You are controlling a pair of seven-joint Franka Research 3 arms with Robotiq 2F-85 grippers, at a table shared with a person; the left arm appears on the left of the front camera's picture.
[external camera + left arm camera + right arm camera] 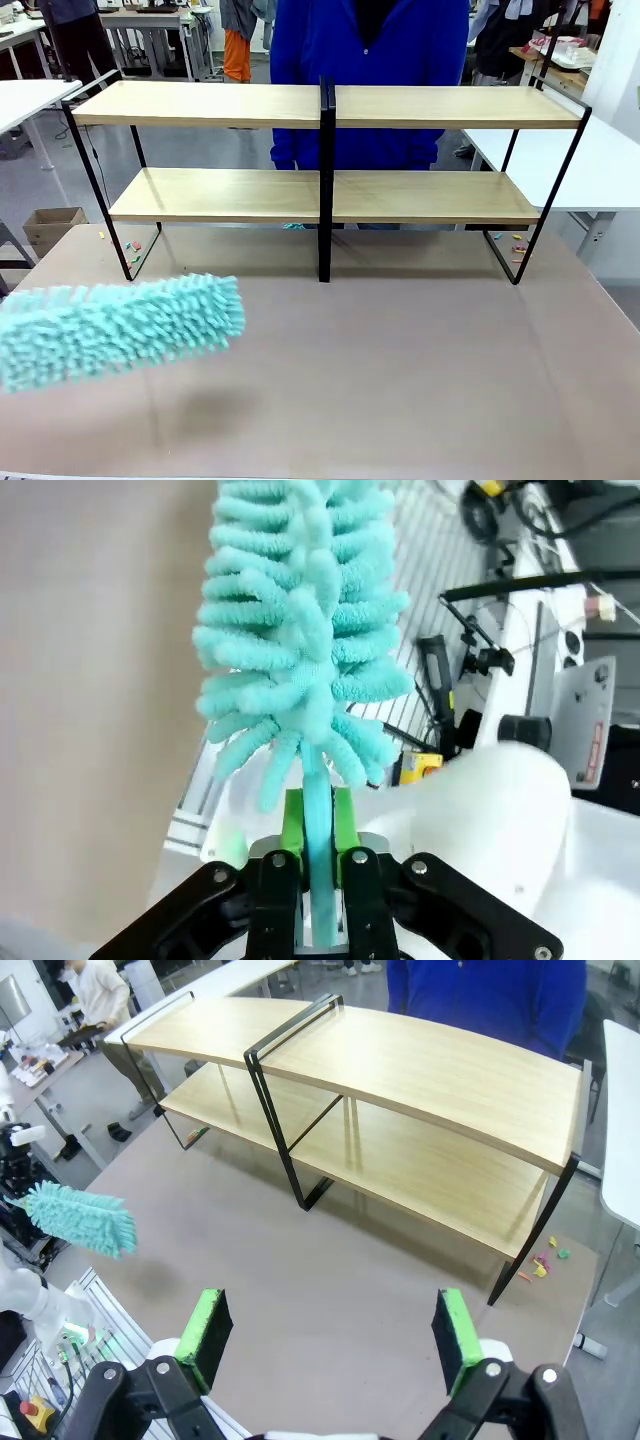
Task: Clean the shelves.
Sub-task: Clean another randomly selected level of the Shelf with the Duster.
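Observation:
The shelves [200, 103] are two long pale wooden boards in a thin black frame with a black centre post [325, 180], standing across the far half of the brown table [400, 380]. A fluffy turquoise duster [120, 330] hovers above the table's near left, in front of the shelves and apart from them. My left gripper [318, 825] is shut on the handle of the duster [300, 630], green pads on either side of it. My right gripper [330, 1335] is open and holds nothing, high above the table, looking down at the shelves [420, 1070] and the far duster [80, 1218].
A person in a blue top [370, 50] stands right behind the shelves. White tables [610, 160] flank the far corners. A cardboard box [50, 228] sits on the floor at left. Small coloured bits [545, 1260] lie by the frame's right foot.

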